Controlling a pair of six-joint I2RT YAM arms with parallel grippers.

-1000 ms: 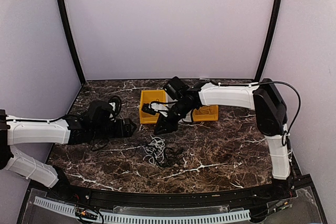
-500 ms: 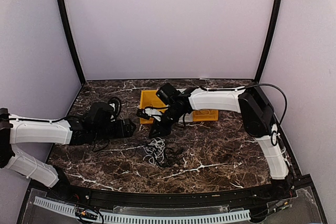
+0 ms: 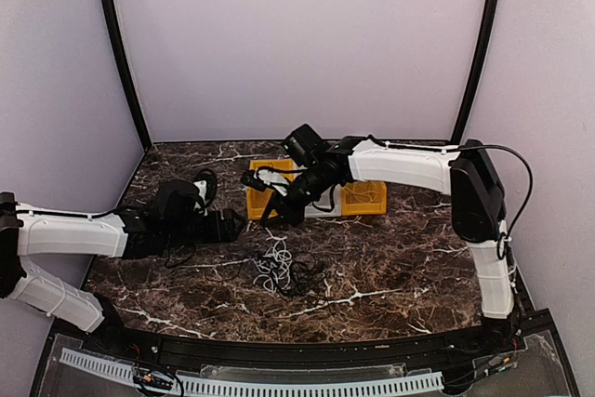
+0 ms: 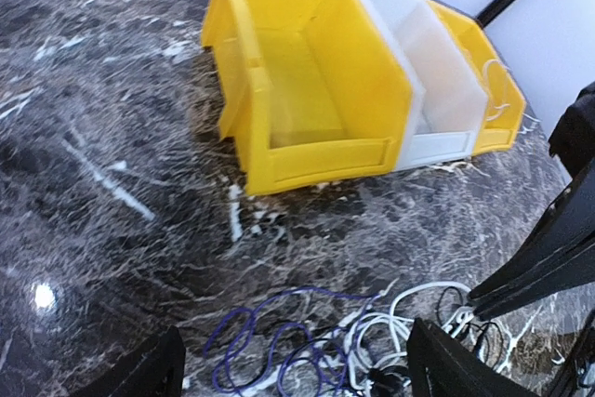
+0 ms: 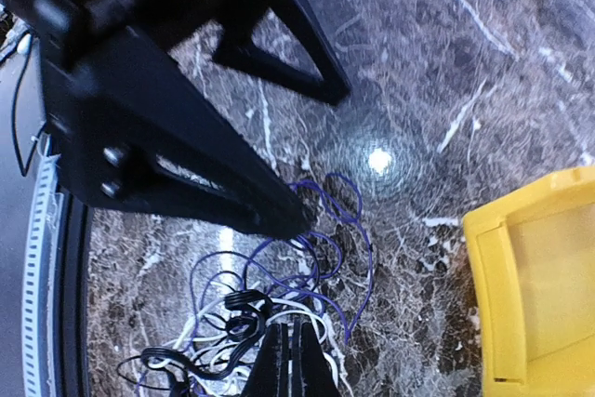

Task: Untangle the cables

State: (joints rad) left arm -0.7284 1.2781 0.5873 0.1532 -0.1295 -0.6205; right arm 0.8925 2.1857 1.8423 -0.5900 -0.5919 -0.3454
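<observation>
Cables (image 3: 281,267): one tangled heap of white and dark cords, lying on the table (image 3: 390,258). The dark cords look bluish in the wrist views.
Heap position: on the near side of the bins and apart from them, roughly mid-table, in front of the two claws.
Heap condition: loops overlap throughout, and no cord lies separate from the rest.
Left claw (image 4: 296,350): wide open, low over the table at the left edge of the heap. One finger shows at each lower corner of its own camera view, with cable loops showing between them.
Right claw (image 5: 294,332): fingers pressed together, pointing down at the far edge of the heap. White and dark loops lie around the tips. Whether a strand is pinched between them cannot be told.
Right arm: reaches leftward across the front of the bins.
Bins (image 4: 307,81): three in a row at the back of the table: yellow, white, yellow. The left yellow one holds no cable; the far yellow one is only partly seen.
Table: dark marble pattern with white veins.
</observation>
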